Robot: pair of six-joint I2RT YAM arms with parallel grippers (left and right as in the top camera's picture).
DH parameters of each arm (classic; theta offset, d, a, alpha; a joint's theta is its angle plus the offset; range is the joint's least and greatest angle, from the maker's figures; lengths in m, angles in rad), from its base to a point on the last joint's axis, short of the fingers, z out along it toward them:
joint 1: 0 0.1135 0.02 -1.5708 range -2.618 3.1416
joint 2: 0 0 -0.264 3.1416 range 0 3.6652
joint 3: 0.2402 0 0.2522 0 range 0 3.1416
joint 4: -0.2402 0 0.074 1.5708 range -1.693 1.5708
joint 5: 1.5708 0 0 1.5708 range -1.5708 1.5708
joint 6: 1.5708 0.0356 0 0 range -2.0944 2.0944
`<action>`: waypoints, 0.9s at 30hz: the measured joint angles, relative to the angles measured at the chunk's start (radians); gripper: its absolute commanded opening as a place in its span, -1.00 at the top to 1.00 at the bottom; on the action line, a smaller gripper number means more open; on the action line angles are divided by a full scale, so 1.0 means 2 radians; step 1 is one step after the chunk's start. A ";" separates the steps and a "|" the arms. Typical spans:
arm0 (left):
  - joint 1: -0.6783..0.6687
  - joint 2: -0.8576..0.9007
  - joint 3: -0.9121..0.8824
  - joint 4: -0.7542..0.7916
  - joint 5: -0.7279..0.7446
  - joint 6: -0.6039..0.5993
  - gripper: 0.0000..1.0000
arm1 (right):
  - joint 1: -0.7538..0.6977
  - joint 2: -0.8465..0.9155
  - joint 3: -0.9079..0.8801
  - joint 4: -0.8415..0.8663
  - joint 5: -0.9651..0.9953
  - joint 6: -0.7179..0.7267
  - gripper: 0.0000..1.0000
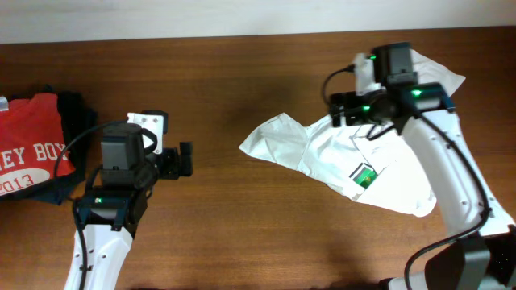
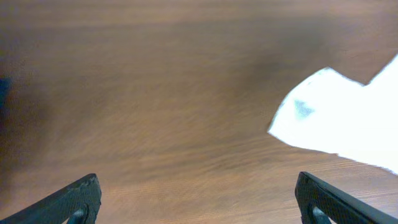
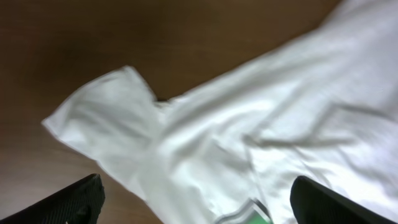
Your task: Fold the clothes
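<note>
Two arms stood over the brown table (image 1: 242,72) in the overhead view. The white T-shirt (image 1: 387,181) lay rumpled on the right half, one sleeve thrown out toward the middle and its green-and-black mark (image 1: 364,176) facing up. The right gripper (image 1: 343,109) hung above the shirt's upper edge. The left gripper (image 1: 181,161) was well apart from it, over bare wood. A red T-shirt (image 1: 28,145) sat on dark garments (image 1: 68,105) at the far left. From up there I couldn't judge either pair of jaws, and the right arm covered part of the shirt's upper right.

From the left wrist, the left gripper (image 2: 199,205) was spread wide with nothing between its fingers (image 2: 74,199). The sleeve of the T-shirt (image 2: 348,124) showed only at the right edge, and the whole picture was smeared.

From the right wrist, the right gripper (image 3: 199,205) was likewise released, directly over the T-shirt (image 3: 249,137), gripping no cloth. The mark (image 3: 249,214) was cut off at the bottom edge, as were the fingertips.

Trouble looked likely, to my eye. The cloth was thin and creased, so a pinch could catch two layers at once or drag the body along with the sleeve. Folding before the shirt lay flat would leave it crooked.
</note>
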 measured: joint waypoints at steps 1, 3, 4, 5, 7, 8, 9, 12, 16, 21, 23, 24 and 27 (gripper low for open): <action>0.000 0.002 0.000 0.009 0.016 0.000 -0.99 | -0.017 0.000 0.000 -0.012 0.004 0.004 -0.97; 0.000 0.022 0.000 0.033 0.067 -0.013 -0.98 | -0.051 0.000 0.000 -0.031 0.010 0.007 -0.97; -0.001 0.033 0.000 0.036 0.080 -0.021 -0.98 | -0.065 0.000 0.000 -0.034 0.010 0.008 -0.97; -0.003 0.047 0.000 0.046 0.095 -0.032 -0.98 | -0.086 0.000 0.000 -0.045 0.010 0.008 -0.97; -0.019 0.091 0.001 0.067 0.123 -0.059 -0.98 | -0.119 0.000 0.000 -0.060 0.012 0.009 -0.97; -0.031 0.114 0.001 0.084 0.132 -0.072 -0.98 | -0.134 0.000 0.000 -0.069 0.012 0.009 -0.97; -0.044 0.135 0.001 0.098 0.137 -0.082 -0.98 | -0.143 0.000 0.000 -0.075 0.012 0.010 -0.97; -0.087 0.203 0.002 0.155 0.147 -0.114 -0.98 | -0.164 0.000 0.001 -0.083 0.014 0.009 -0.97; -0.155 0.295 0.005 0.244 0.153 -0.146 -0.98 | -0.166 0.000 0.001 -0.088 0.014 0.009 -0.97; -0.230 0.382 0.007 0.323 0.156 -0.168 -0.97 | -0.166 0.000 0.001 -0.093 0.014 0.010 -0.97; -0.246 0.396 0.013 0.351 0.156 -0.186 -0.55 | -0.166 0.000 0.001 -0.093 0.014 0.010 -0.97; -0.252 0.406 0.014 0.374 0.155 -0.197 0.01 | -0.166 0.000 0.001 -0.093 0.014 0.009 -0.97; -0.256 0.427 0.014 0.418 0.128 -0.210 0.82 | -0.166 0.000 0.001 -0.095 0.014 0.010 -0.97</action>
